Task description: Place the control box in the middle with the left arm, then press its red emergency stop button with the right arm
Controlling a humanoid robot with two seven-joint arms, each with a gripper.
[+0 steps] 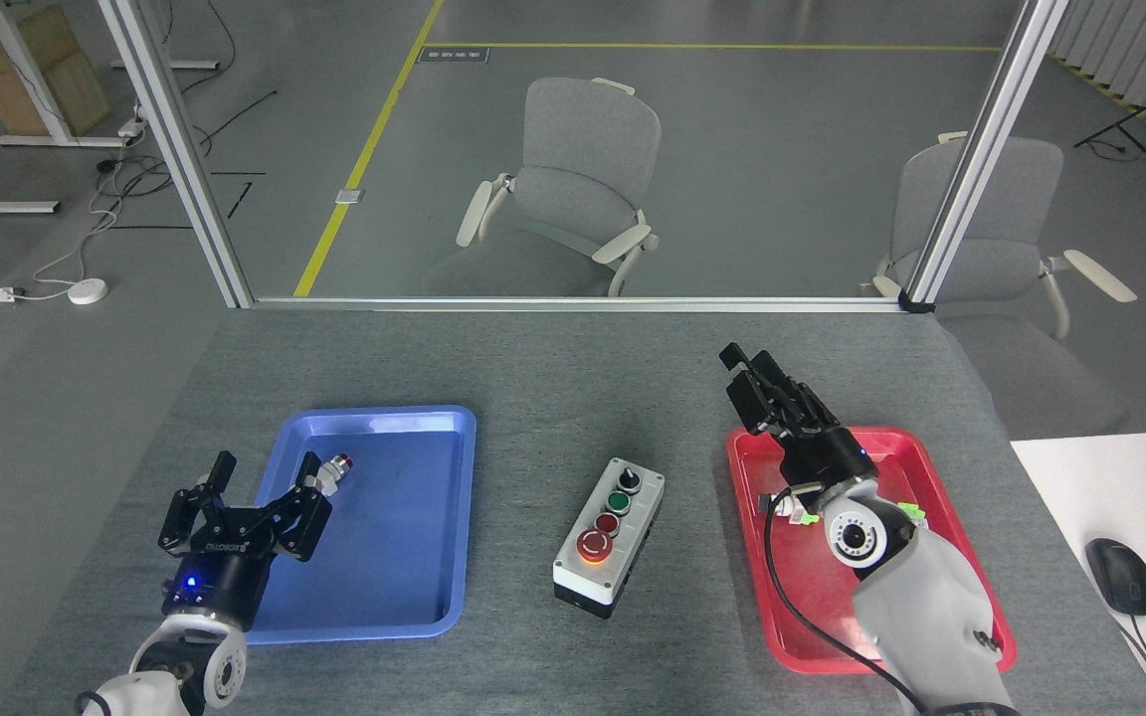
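Two chairs behind grey table

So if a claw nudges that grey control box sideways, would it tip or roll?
Probably neither: the control box lies flat on its long black base, so it should slide. The grey table cover looks fabric-like, likely adding drag. A push at one end would probably make it turn.
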